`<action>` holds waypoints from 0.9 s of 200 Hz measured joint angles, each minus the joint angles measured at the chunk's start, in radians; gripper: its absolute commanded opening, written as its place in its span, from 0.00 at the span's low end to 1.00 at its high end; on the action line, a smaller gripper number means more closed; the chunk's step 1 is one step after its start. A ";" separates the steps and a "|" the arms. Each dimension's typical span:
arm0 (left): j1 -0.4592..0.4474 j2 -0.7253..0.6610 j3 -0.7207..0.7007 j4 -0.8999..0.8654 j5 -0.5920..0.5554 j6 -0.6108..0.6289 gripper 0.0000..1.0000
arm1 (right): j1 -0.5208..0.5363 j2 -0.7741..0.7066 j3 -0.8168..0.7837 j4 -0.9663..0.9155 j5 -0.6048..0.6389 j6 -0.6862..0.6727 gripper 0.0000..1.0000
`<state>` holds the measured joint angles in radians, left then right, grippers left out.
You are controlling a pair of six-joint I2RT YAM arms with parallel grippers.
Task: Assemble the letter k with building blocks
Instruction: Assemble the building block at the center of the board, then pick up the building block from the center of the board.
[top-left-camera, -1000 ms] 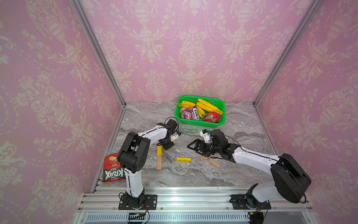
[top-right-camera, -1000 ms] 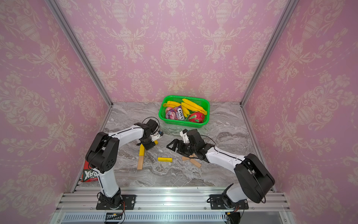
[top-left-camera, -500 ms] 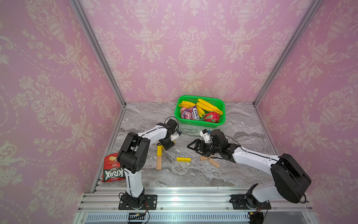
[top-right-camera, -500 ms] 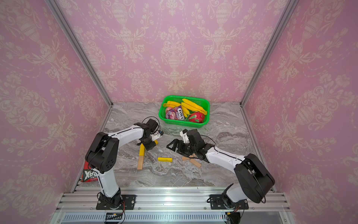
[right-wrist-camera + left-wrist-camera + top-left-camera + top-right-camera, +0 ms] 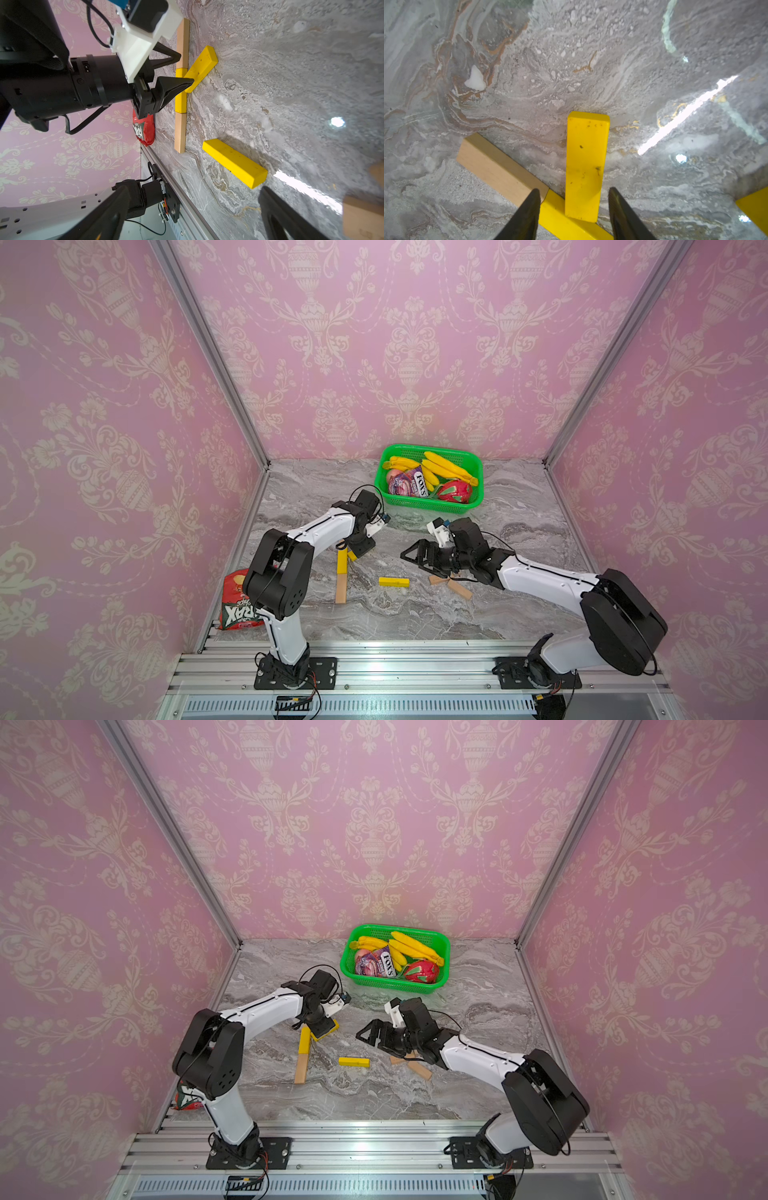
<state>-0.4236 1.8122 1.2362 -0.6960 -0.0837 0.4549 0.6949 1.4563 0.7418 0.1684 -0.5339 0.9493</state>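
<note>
1. Chip bag (image 5: 239,605) lies at the near left edge of the desk (image 5: 395,614). It has not moved and has no part in the job.
2. Stem (image 5: 180,105): three bars end to end (tan, yellow, tan), running straight away from the robot. No change over the last second.
3. Loose yellow bar (image 5: 393,581) lies flat to the right of the stem and apart from it, in the same spot as before.
4. Tan bars (image 5: 451,587) sit in a small heap partly under the right arm. The count is not clear.
5. Right pincer (image 5: 411,556) is held well up just beyond the loose yellow bar. Its jaws are spread wide and hold nothing, as a second ago.
6. Left pincer (image 5: 573,190) shows the one change. Its jaws have eased apart and now stand either side of the slanted yellow bar (image 5: 586,162) with a gap on each side, so the bar is let go, not pinched.
7. That bar lies on the desk. One end meets the stem's yellow middle bar and the rest slants off to the far right. It did not shift on release.
   - Reading: the far arm of the K is set, with four bars in place.
   - The near arm is still wanting, and the loose yellow bar looks the handiest candidate.
   - The left arm should lift clear without nudging the joint.
8. Basket (image 5: 424,508) of fruit and packets stands at the far side, untouched.
</note>
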 measured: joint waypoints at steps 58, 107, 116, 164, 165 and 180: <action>-0.003 -0.011 0.000 -0.006 0.000 -0.017 0.55 | 0.000 -0.016 -0.003 -0.001 0.010 0.000 1.00; -0.030 -0.145 0.000 -0.042 0.018 -0.107 0.55 | 0.000 -0.019 -0.003 -0.003 0.014 0.000 1.00; -0.041 -0.166 0.000 -0.050 0.026 -0.132 0.55 | 0.000 -0.023 -0.005 -0.004 0.016 0.000 1.00; -0.142 -0.276 -0.056 -0.086 0.088 -0.260 0.54 | 0.000 -0.082 -0.031 -0.038 0.032 -0.001 1.00; -0.146 -0.279 -0.058 -0.089 0.091 -0.263 0.54 | 0.000 -0.083 -0.032 -0.038 0.033 -0.001 1.00; -0.180 -0.305 -0.065 -0.113 0.117 -0.290 0.54 | 0.000 -0.112 -0.048 -0.048 0.043 -0.001 1.00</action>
<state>-0.6041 1.5074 1.1713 -0.8085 0.0338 0.1650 0.6949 1.3441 0.6941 0.1207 -0.4904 0.9482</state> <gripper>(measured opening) 0.546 0.998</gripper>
